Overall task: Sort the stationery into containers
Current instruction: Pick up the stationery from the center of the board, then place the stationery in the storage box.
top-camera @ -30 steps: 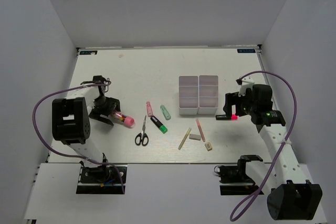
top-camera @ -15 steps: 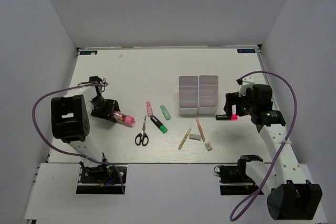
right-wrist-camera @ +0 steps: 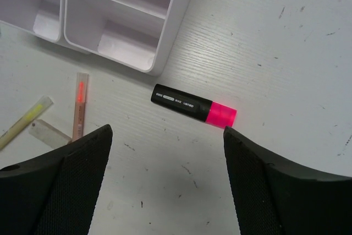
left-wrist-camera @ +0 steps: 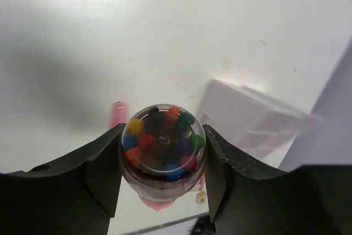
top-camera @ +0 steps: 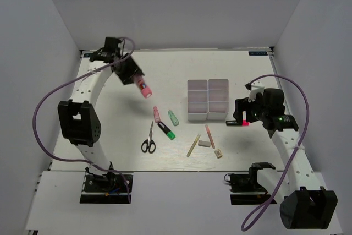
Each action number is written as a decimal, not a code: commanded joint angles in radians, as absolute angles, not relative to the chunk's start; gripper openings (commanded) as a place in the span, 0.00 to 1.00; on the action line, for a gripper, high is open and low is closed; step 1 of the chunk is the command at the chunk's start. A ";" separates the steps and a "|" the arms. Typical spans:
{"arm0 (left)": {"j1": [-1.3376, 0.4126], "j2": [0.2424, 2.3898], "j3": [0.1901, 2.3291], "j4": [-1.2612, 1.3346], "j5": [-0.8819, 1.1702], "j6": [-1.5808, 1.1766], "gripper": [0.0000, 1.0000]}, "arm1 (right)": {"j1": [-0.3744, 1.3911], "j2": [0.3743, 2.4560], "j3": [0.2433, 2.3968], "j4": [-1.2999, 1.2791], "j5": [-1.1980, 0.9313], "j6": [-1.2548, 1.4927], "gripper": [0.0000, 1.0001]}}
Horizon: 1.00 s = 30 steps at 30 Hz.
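My left gripper [top-camera: 136, 79] is shut on a clear tube with a pink cap [top-camera: 143, 87], full of coloured pencils, and holds it high above the table's back left. In the left wrist view the tube [left-wrist-camera: 162, 152] fills the space between the fingers. My right gripper [top-camera: 242, 116] is open and hovers over a black-pink marker [right-wrist-camera: 192, 105] lying just right of the white bins [top-camera: 208, 100]. Scissors [top-camera: 148, 138], a pink marker [top-camera: 156, 114], a mint-green marker [top-camera: 173, 117] and a black-green marker [top-camera: 166, 130] lie left of the bins.
A cream stick [top-camera: 193, 145], a pink stick [top-camera: 209, 135], a grey eraser [top-camera: 204, 143] and a tan eraser [top-camera: 219, 153] lie in front of the bins. The right wrist view shows the bins' corner [right-wrist-camera: 165, 53] with empty compartments. White walls close in the table.
My left arm has lifted the pink-capped tube off the table at the left and swung it up and toward the back. The right arm has not moved.
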State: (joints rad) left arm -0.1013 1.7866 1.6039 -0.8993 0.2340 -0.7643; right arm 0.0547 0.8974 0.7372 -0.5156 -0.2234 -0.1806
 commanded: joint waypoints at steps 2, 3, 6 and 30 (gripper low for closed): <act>-0.302 1.781 1.854 -0.950 0.200 -0.482 0.00 | 0.057 0.905 0.772 -0.519 -0.259 -0.195 0.84; -0.326 1.787 1.876 -0.943 0.184 -0.459 0.00 | 0.054 0.907 0.769 -0.517 -0.259 -0.196 0.84; -0.513 1.807 1.957 -0.891 0.094 -0.350 0.00 | 0.057 0.907 0.767 -0.518 -0.259 -0.193 0.85; -0.854 1.898 1.767 -0.152 -0.497 -0.090 0.00 | 0.057 0.913 0.764 -0.508 -0.244 -0.196 0.85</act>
State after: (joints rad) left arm -0.8726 1.9385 1.7741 -0.2230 -0.4820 -0.0036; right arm 0.0544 0.9173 0.7372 -0.5232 -0.2451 -0.1886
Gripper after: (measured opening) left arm 0.634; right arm 0.853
